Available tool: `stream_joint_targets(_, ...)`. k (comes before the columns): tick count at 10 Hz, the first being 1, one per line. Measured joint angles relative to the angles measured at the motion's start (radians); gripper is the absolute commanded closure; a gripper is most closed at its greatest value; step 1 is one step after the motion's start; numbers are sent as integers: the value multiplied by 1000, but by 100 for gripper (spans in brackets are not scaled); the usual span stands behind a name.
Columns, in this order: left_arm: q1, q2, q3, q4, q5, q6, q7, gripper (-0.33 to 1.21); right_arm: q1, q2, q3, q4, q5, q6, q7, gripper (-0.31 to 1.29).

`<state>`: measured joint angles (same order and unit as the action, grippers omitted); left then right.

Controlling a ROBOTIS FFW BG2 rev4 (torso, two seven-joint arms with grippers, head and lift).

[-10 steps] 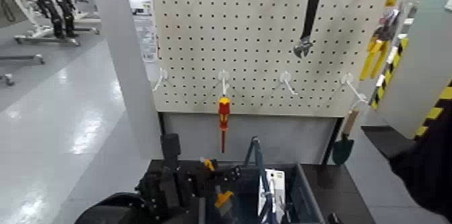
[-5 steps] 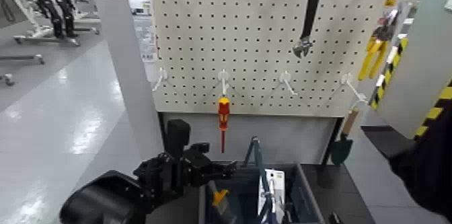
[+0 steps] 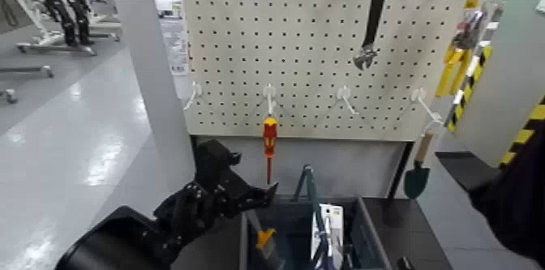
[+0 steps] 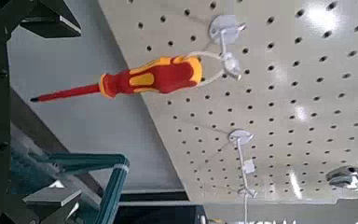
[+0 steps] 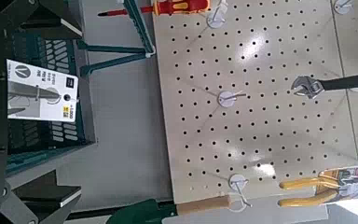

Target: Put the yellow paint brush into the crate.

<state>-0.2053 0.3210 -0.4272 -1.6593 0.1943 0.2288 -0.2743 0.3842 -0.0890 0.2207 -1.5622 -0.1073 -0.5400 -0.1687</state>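
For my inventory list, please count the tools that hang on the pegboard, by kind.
Screwdriver: 1
Wrench: 1
Trowel: 1
Pliers: 1
Total: 4

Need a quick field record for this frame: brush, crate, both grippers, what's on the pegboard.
brush: yellow paint brush lies inside the crate, left side
crate: crate below the pegboard, also holds a white carded pack
left gripper: left gripper empty, raised over the crate's left rim
right gripper: only fingertips seen at bottom edge of head view
pegboard: screwdriver, wrench, trowel, pliers hanging
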Motion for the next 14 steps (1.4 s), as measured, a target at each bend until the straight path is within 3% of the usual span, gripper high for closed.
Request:
stream_joint_targets(2,94,-16,56,-28,-62,-115,57,11,1,0,-3,1,-1,-4,1,13)
stream_joint_targets(5,240,-69,153,-37,-119,-240,114,11,3,0,-4,-3,-1,-1,1,13)
stream_joint_targets(8,398,-103,193,-44,-121,-392,363,11,6,0,-5,-6,0,-2,1,13)
stream_joint_targets(14,541,-115,246,-81,-127,-459,389,11,12,5,-15,-13,15,-1,1,13)
